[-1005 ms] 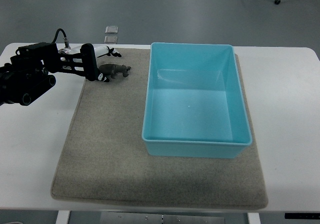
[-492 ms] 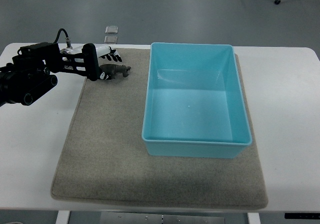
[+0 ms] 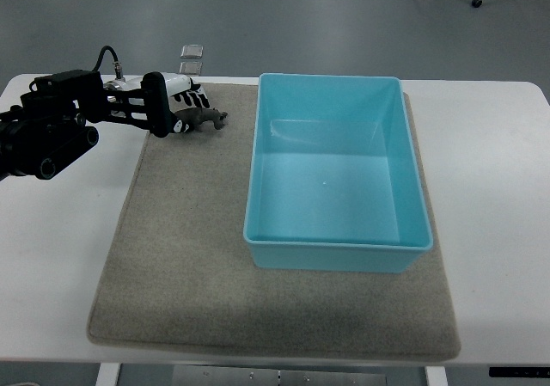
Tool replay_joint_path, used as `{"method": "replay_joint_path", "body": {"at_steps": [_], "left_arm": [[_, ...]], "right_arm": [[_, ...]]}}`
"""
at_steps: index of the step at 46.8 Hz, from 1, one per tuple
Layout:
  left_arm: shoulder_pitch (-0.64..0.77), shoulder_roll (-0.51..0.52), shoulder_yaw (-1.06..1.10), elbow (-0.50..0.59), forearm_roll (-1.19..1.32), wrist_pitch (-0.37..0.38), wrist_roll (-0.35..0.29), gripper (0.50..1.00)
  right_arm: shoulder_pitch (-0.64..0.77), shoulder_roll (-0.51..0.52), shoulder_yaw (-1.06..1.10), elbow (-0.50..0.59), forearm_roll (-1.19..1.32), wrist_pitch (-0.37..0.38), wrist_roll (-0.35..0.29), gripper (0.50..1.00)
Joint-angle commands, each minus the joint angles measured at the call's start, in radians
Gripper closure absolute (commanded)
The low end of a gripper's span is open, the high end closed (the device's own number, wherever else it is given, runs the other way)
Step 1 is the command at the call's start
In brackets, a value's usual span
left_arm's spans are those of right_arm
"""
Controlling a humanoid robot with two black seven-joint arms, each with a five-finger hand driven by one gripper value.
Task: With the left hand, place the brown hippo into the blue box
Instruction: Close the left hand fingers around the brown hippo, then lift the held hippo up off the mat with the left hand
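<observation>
- Brown hippo [image 3: 204, 119] sits at far-left corner of the grey mat [image 3: 189, 257], head end pointing toward the blue box [image 3: 337, 173], clear gap of mat between them.
- Left hand [image 3: 176, 111] is right at the hippo's rear end, fingers [image 3: 191, 100] draped over its back and rear; looks like contact, but can't tell if they're actually clamped on it or just resting, so hand state unclear.
- Blue box is on right half of mat, open top, inside bare; its far rim is near the mat's far edge, right wall runs close to mat's right edge.
- Open room: wide stretch of mat in front of the hippo and left of the box; bare white table [image 3: 490, 188] on the right side and near-left.
- Left arm comes in from left edge, black forearm lying low across the table's far-left corner, cable looping up off it.
- Hidden: hippo's rear partly covered by the fingers; legs too small to make out; forearm cut off by left picture edge.
- 2 small clear items [image 3: 191, 58] are just past the table's far edge, too small to identify.
</observation>
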Motion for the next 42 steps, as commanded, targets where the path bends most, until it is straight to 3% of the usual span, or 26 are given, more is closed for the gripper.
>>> {"method": "replay_joint_path", "body": {"at_steps": [1,15,42], "left_arm": [[0.001,0.001,-0.001,0.000,0.002,0.000,0.000,0.868],[0.001,0.003,0.001,-0.001,0.002,-0.002,0.000,1.000],[-0.045,0.035,-0.002,-0.027,-0.018,-0.078,0.001,1.000]], "right_arm": [[0.000,0.000,0.000,0.000,0.000,0.000,0.000,0.564],[0.000,0.000,0.000,0.000,0.000,0.000,0.000,0.564],[0.000,0.000,-0.001,0.000,0.000,0.000,0.000,0.564]]}}
